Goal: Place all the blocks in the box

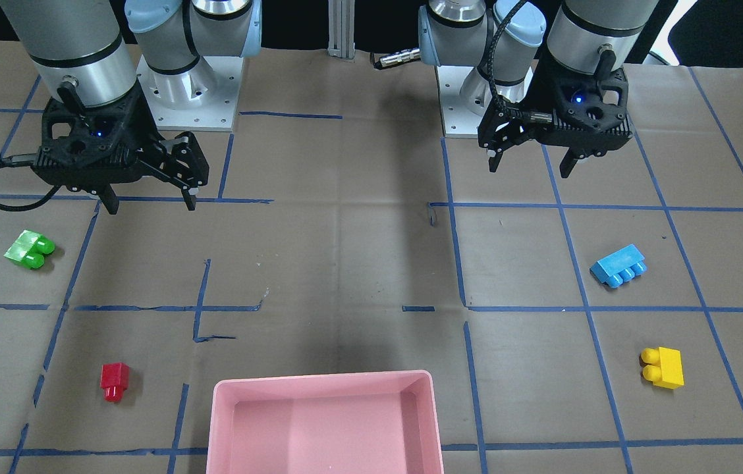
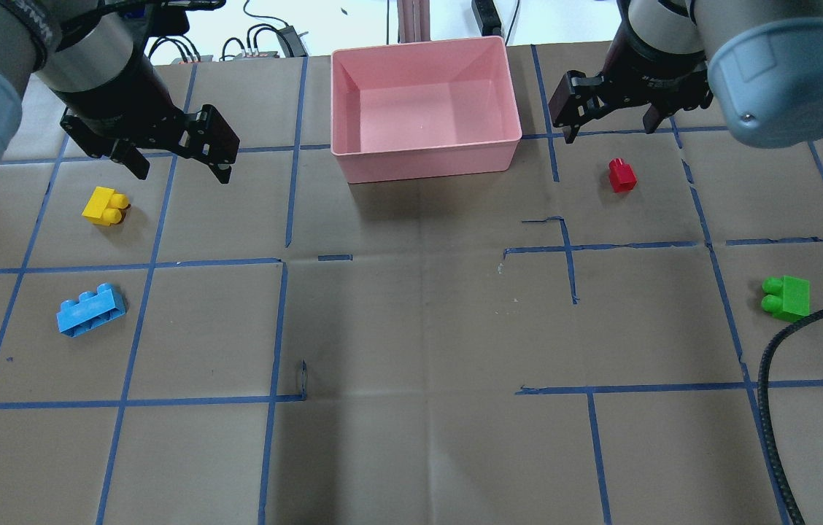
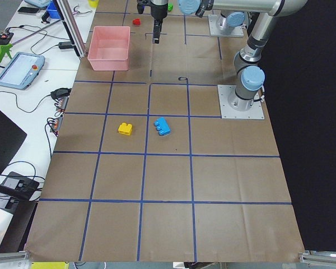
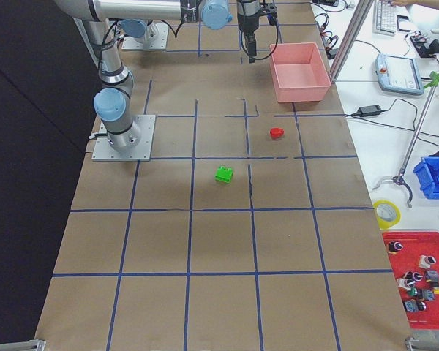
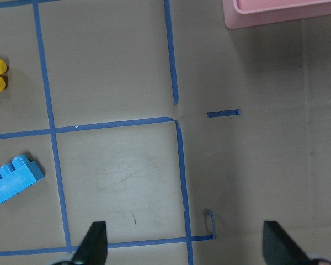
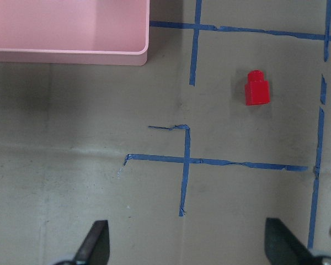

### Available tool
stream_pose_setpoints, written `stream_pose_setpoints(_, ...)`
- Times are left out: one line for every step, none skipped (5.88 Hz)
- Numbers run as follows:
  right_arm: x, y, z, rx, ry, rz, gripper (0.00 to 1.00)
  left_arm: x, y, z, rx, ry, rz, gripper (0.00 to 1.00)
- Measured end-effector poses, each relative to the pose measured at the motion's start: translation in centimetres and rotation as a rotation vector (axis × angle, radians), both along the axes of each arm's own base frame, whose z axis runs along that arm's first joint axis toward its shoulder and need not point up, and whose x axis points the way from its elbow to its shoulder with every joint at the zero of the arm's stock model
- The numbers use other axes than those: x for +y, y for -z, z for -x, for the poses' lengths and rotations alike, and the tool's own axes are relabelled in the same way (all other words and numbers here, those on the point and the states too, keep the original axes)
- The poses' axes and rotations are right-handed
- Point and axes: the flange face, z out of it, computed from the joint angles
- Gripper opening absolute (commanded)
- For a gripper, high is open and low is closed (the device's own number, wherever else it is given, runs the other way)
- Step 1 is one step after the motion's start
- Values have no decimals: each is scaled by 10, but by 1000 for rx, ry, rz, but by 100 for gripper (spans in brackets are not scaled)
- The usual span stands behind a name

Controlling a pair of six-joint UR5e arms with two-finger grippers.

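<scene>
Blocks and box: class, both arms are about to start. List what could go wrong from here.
1. The yellow block, blue block, red block and green block all lie on their sides. An end effector closing across the rounded studs might slip or flick one away.
2. The pink box stands between the open left end effector and the open right end effector. If both arms deliver at once, they could collide above it.
</scene>
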Motion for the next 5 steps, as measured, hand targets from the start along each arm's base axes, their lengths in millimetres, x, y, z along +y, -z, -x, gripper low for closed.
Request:
stream_pose_setpoints(-1,-1,1,0,3,2,100,0,-1,0,1,-1,1,100)
stream_pose_setpoints(-1,-1,3,2,5,-1,100,2,-2,0,1,-1,5,100)
stream_pose_setpoints(0,0,2,2,5,-6,100,3,-3,0,1,-1,5,100)
stream_pose_setpoints(0,2,2,1,4,-12,100,4,-4,0,1,2,8,100)
stream_pose_setpoints(1,5,2,0,4,-17,100,5,-5,-1,0,6,10,100)
